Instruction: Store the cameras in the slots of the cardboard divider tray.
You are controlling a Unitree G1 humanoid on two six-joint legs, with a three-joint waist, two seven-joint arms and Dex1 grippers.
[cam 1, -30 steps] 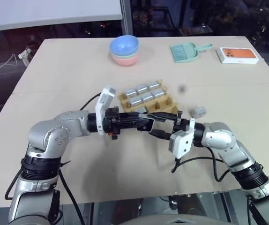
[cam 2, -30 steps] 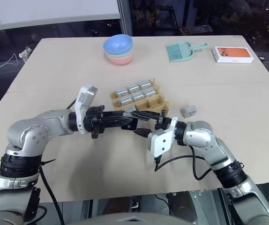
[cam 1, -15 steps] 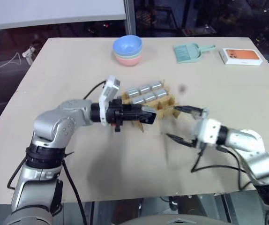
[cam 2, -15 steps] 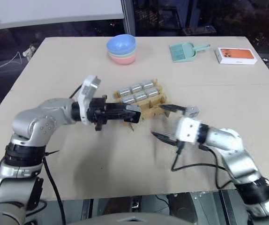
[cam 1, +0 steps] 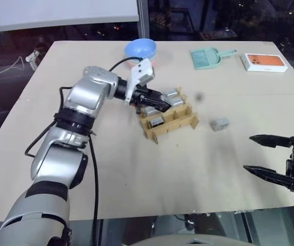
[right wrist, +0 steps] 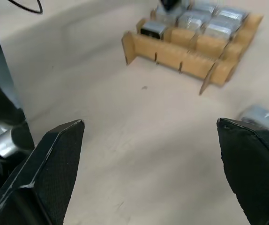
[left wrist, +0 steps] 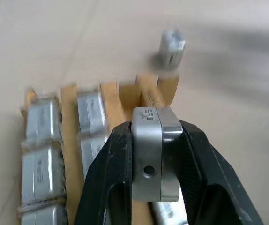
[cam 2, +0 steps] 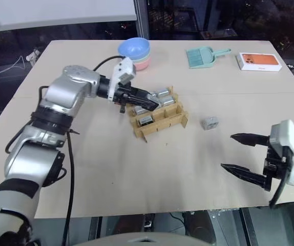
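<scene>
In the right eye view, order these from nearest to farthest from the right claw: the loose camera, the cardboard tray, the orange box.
From the right claw:
1. Loose camera, on the table beside the tray.
2. Cardboard tray, mid-table.
3. Orange box, far right corner.

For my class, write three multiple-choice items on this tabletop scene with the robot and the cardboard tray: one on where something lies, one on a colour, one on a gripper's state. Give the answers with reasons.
1. Where is the loose camera lying?
A. In the dustpan
B. On the table, to the right of the cardboard divider tray
C. Inside the blue bowl

2. What colour is the dustpan at the far side of the table?
A. Mint green
B. Red
C. Black

3. What is the state of the left gripper?
A. Open and empty
B. Shut on the dustpan
C. Shut on a camera

Answers: 1 B, it sits alone on the bare table, apart from the tray. 2 A, its pan and handle are pale green. 3 C, the left wrist view shows both black fingers clamping a silver block above the tray.
</scene>
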